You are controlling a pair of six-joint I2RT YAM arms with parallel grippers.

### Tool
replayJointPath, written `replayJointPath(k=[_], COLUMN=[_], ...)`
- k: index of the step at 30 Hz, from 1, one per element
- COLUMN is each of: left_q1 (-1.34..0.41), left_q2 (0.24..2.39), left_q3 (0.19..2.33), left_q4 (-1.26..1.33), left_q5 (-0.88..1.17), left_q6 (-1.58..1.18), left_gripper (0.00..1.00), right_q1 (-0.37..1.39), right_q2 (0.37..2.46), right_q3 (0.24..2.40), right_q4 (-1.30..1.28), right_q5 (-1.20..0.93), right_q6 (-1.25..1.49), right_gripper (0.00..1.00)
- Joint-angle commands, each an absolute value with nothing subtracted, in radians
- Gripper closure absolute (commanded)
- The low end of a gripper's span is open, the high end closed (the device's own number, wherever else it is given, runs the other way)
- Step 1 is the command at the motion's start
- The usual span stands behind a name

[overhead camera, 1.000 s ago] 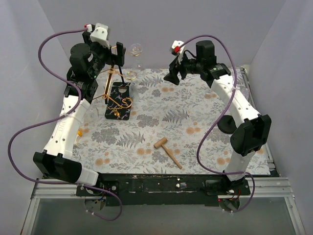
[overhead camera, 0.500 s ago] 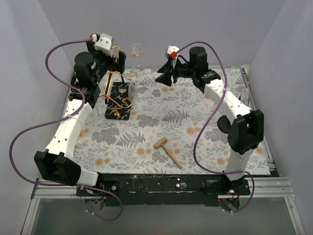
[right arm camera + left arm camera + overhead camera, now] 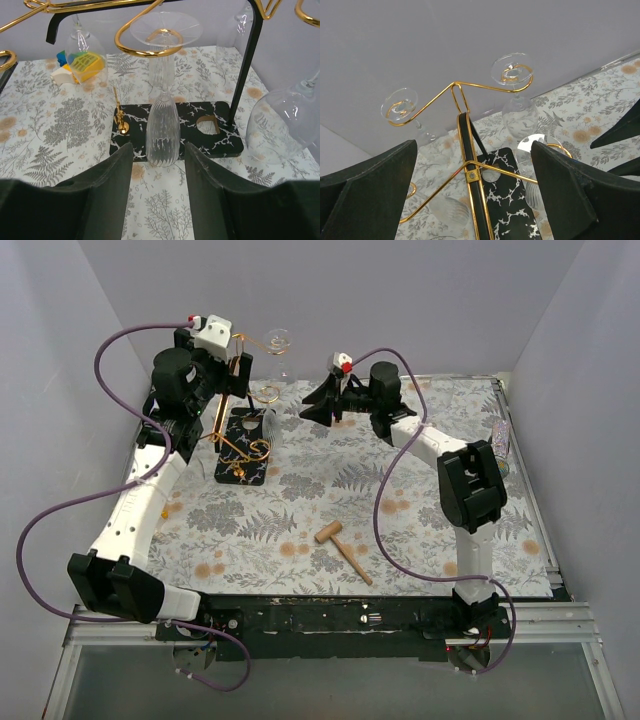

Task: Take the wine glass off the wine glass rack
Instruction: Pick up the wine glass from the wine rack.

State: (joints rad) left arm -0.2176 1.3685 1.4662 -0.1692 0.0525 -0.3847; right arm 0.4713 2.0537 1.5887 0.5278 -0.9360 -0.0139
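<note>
The right gripper (image 3: 159,152) is seen with its two black fingers (image 3: 107,195) partly open and nothing held between them. Straight ahead of it, framed by the gap, a clear ribbed wine glass (image 3: 162,127) is hung upside down. Its round foot is caught in a curled gold arm above the fingertips and its rim is low; no contact with either finger is shown. The glass is carried by a thin gold wire wine glass rack (image 3: 245,65) with a black post, whose black marbled rectangular base (image 3: 192,127) lies beyond the glass. To the right of this gripper a rounder clear glass (image 3: 282,125) is hung from another arm, and to the upper left a third clear glass (image 3: 82,47) is seen.

The left gripper (image 3: 472,147) is held wide open and likewise empty, up by the top of the rack. The black post is found ahead of it, in line with the gap between its fingers (image 3: 370,187) and touched by neither. Two upturned glass feet are seated in the scroll ends above, one to either side.

In the top view the right gripper is pointed at the rack from the side, a little apart from it. Well behind it, towards the arm bases, a small wooden mallet (image 3: 343,548) is laid on the grey floral cloth (image 3: 400,470)
</note>
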Motion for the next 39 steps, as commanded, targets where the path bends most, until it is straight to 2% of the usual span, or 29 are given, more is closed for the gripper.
replayJointPath(k=[1, 13, 24, 39], left_q1=[-0.212, -0.212, -0.212, -0.212], left_q2=[1.359, 1.405, 1.376, 1.345], left_q3=[1.531, 1.594, 1.552, 1.513], left_q4=[-0.225, -0.25, -0.25, -0.25], left_q5=[0.025, 0.035, 0.04, 0.04], left_q6=[-0.362, -0.36, -0.371, -0.365], left_gripper=[0.02, 0.02, 0.02, 0.02], right_q1=[0.494, 0.574, 0.607, 0.627], right_q2=[2.095, 2.243, 2.298, 2.333], right_q3=[1.605, 1.735, 1.789, 1.836], right_q4=[0.814, 0.881, 0.884, 0.865], right_q5=[-0.933, -0.793, -0.715, -0.699], right_q6=[0.144, 0.172, 0.19, 0.204], right_gripper=[0.47, 0.46, 0.46, 0.55])
